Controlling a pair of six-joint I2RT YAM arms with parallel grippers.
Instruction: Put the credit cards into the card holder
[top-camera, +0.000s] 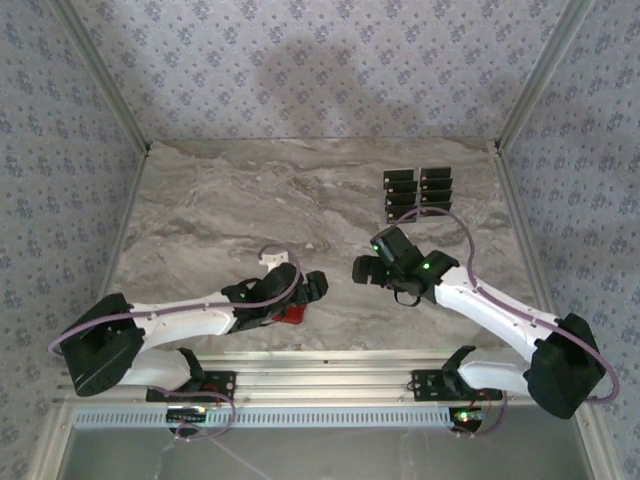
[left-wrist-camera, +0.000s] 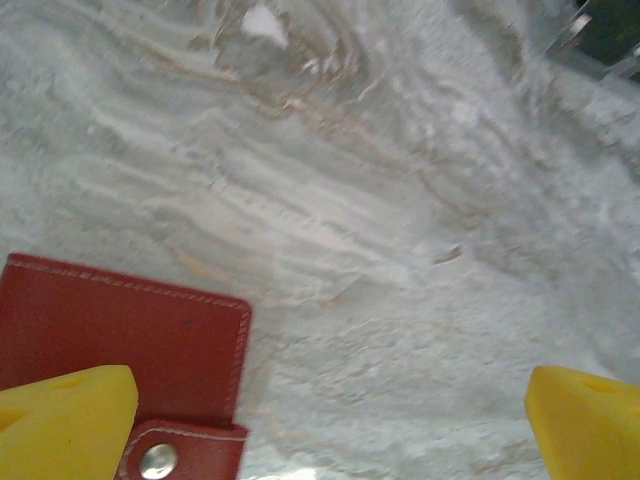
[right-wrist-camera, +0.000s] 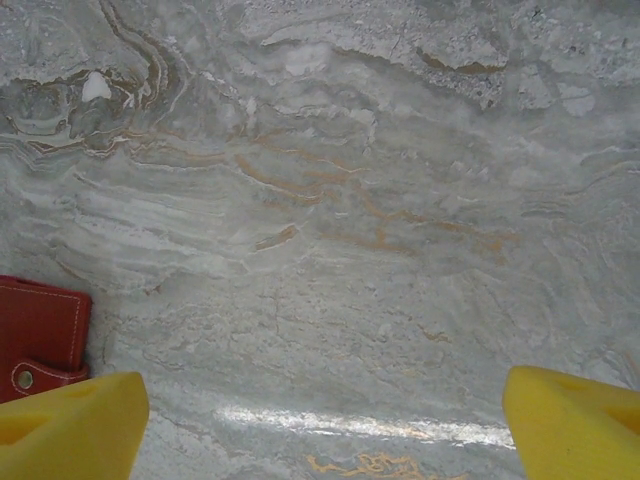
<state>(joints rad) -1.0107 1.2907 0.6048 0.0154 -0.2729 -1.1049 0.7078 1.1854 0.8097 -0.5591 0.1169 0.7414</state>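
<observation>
Left gripper (left-wrist-camera: 325, 425), right gripper (right-wrist-camera: 320, 425) agape (both empty), card holder (left-wrist-camera: 120, 320) folded shut, credit cards (top-camera: 418, 192) close together

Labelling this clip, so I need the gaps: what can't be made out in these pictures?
- Small red leather wallet: left wrist view, cut off by the frame's left and bottom edges, partly behind a yellow fingertip; its inside is hidden.
- Same wallet, top view: mostly under the left hand.
- Small flat black cards: top view, too small to count surely.
</observation>
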